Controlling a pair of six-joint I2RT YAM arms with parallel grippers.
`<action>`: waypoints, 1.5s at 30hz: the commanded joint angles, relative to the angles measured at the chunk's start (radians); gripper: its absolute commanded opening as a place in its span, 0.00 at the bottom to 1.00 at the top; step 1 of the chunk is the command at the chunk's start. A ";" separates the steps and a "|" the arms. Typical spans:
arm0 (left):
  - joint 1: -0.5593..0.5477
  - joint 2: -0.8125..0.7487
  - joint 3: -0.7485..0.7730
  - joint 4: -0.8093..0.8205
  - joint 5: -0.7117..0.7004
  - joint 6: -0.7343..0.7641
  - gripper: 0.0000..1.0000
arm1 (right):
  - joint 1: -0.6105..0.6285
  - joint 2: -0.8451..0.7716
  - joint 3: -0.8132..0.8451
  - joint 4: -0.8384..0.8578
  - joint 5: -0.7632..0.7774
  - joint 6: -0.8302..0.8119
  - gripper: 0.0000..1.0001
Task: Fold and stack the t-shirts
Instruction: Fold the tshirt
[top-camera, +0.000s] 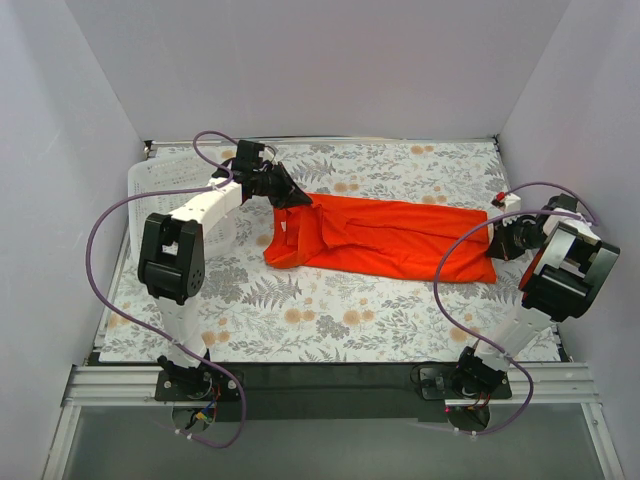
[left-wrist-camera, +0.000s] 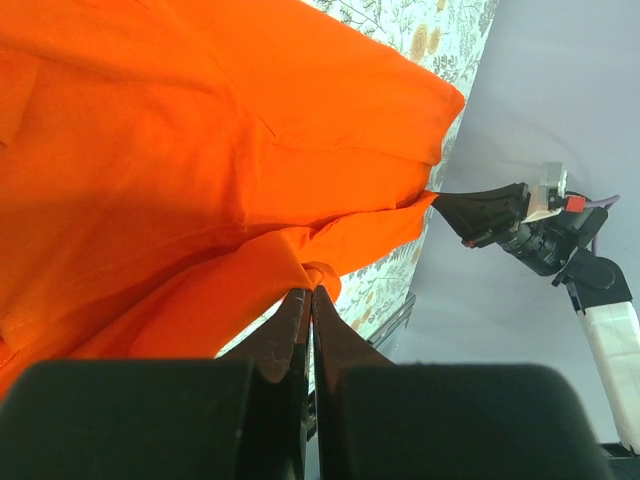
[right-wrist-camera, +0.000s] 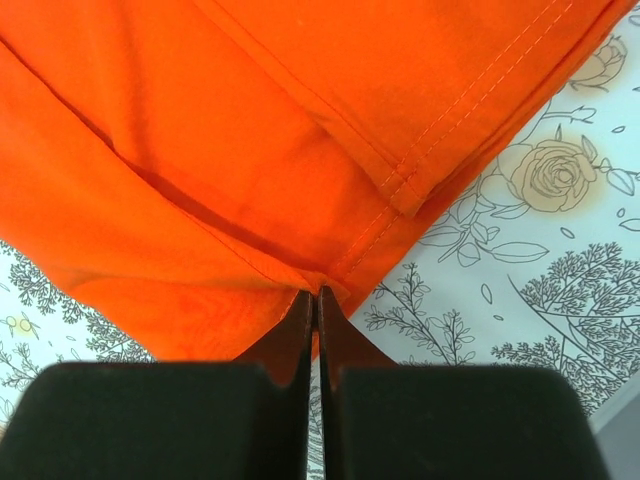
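Note:
One bright orange-red t-shirt (top-camera: 385, 238) is stretched across the middle of the floral table between my two grippers. My left gripper (top-camera: 296, 198) is shut on its upper left end, and a sleeve part hangs below it. In the left wrist view the jaws (left-wrist-camera: 311, 290) pinch a fold of the t-shirt (left-wrist-camera: 150, 180). My right gripper (top-camera: 492, 232) is shut on the t-shirt's right end. In the right wrist view the jaws (right-wrist-camera: 313, 292) pinch a hemmed corner of the t-shirt (right-wrist-camera: 250, 130) just above the table.
A white perforated plastic basket (top-camera: 160, 185) stands at the far left behind my left arm. The floral tablecloth (top-camera: 330, 320) shows in front of the shirt. White walls close in the back and both sides. My right arm shows in the left wrist view (left-wrist-camera: 540, 230).

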 joint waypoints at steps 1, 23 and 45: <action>0.006 -0.016 0.036 0.008 0.011 0.011 0.00 | 0.007 -0.043 0.043 0.018 -0.002 0.019 0.04; 0.006 0.156 0.248 -0.066 0.037 0.061 0.00 | 0.016 -0.242 -0.026 0.012 -0.097 0.033 0.42; 0.007 0.231 0.354 -0.156 0.038 0.138 0.00 | 0.717 -0.122 -0.052 0.042 -0.183 0.154 0.17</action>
